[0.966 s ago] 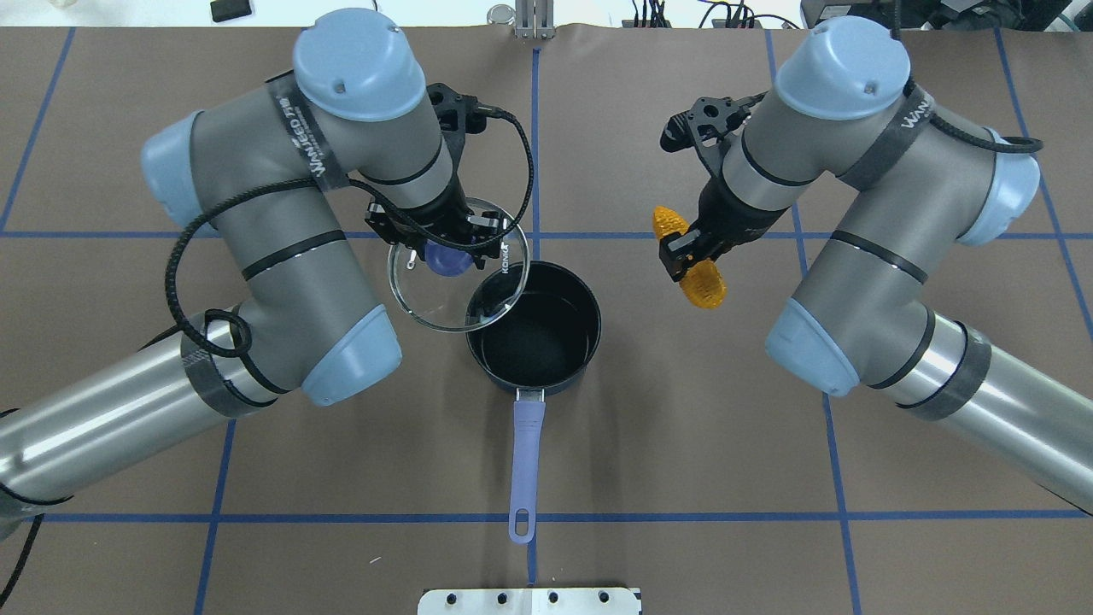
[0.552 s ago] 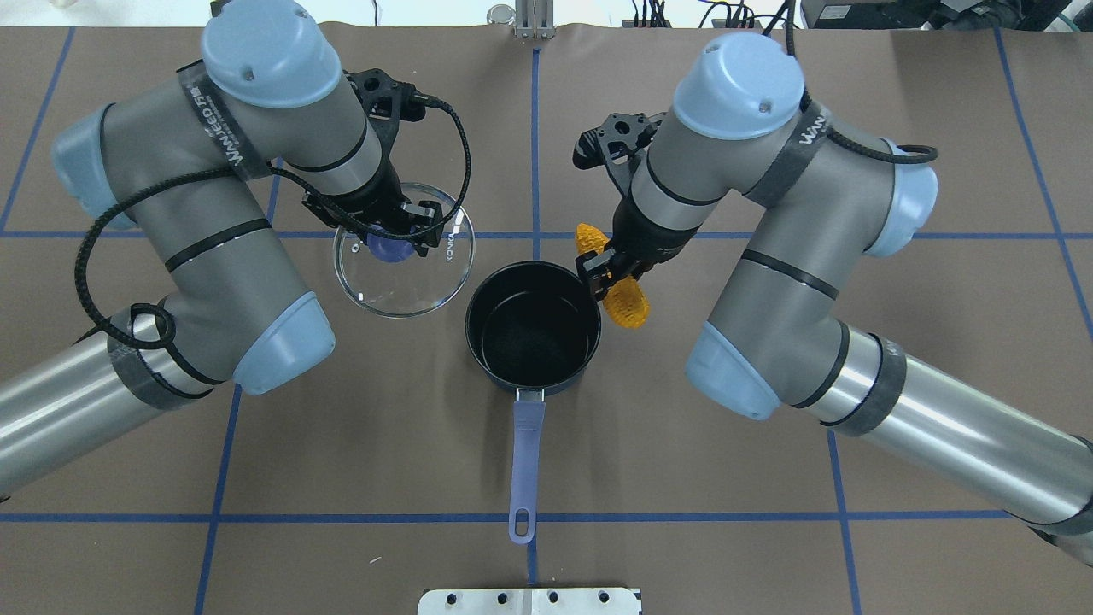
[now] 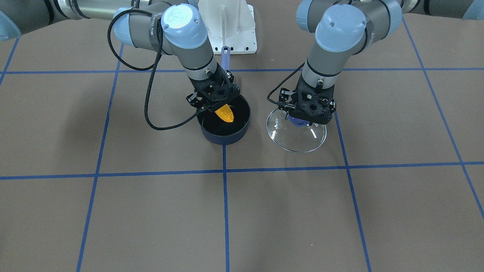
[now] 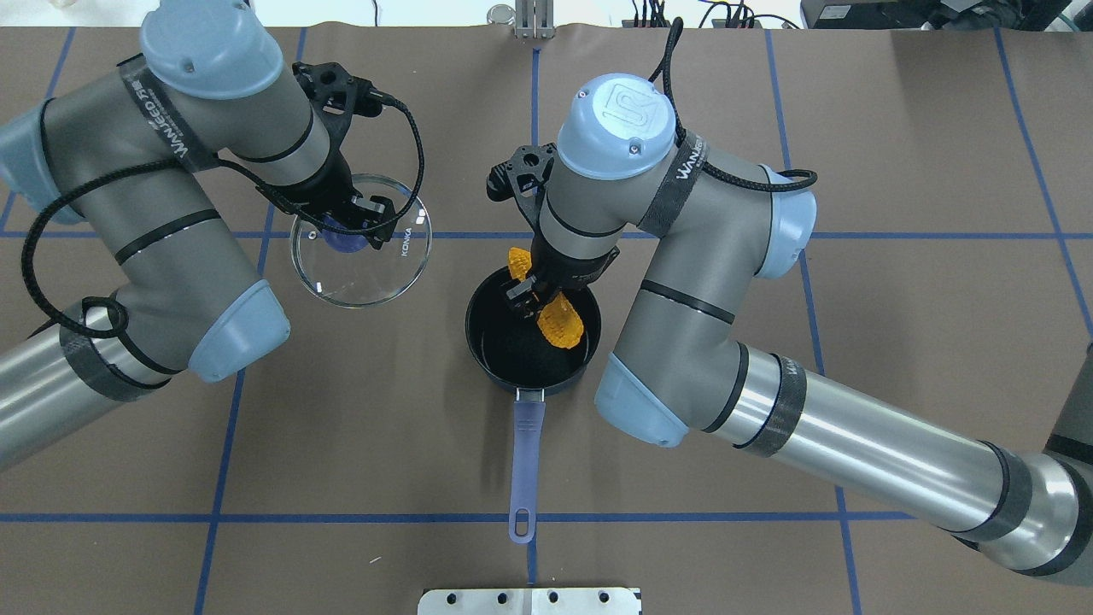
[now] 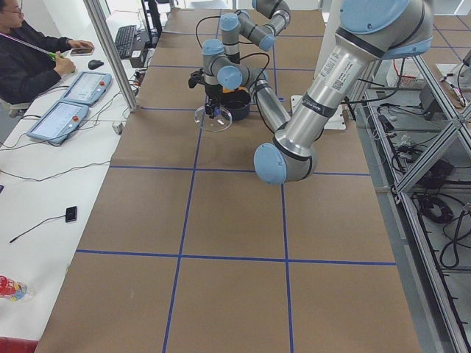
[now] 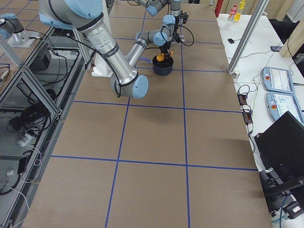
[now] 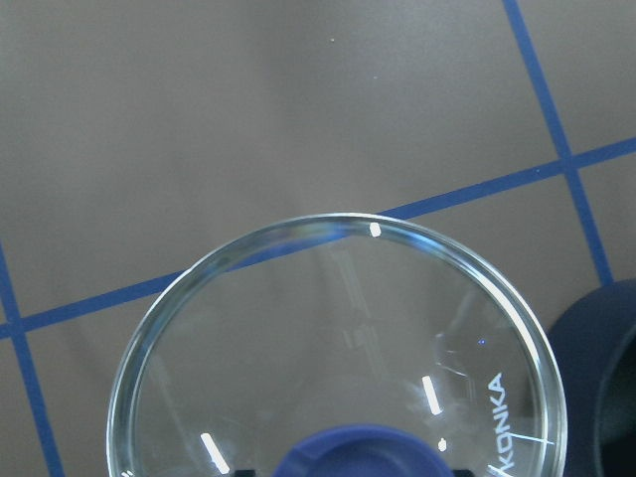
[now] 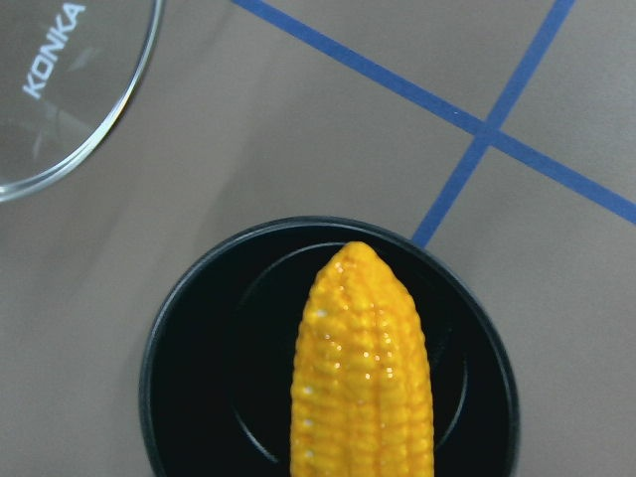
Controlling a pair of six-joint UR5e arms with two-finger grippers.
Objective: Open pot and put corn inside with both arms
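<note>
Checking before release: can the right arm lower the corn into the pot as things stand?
Probably yes. The right claw holds the corn right over the open pot, whose black inside looks bare. The left claw holds the lid off to the side, clear of the opening.

The brown, blue-gridded table (image 4: 359, 444) carries the open pot (image 4: 504, 342).

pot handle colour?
The pot handle is purple-blue, lighter than the dark navy body. Best seen in the overhead exterior view.
</note>
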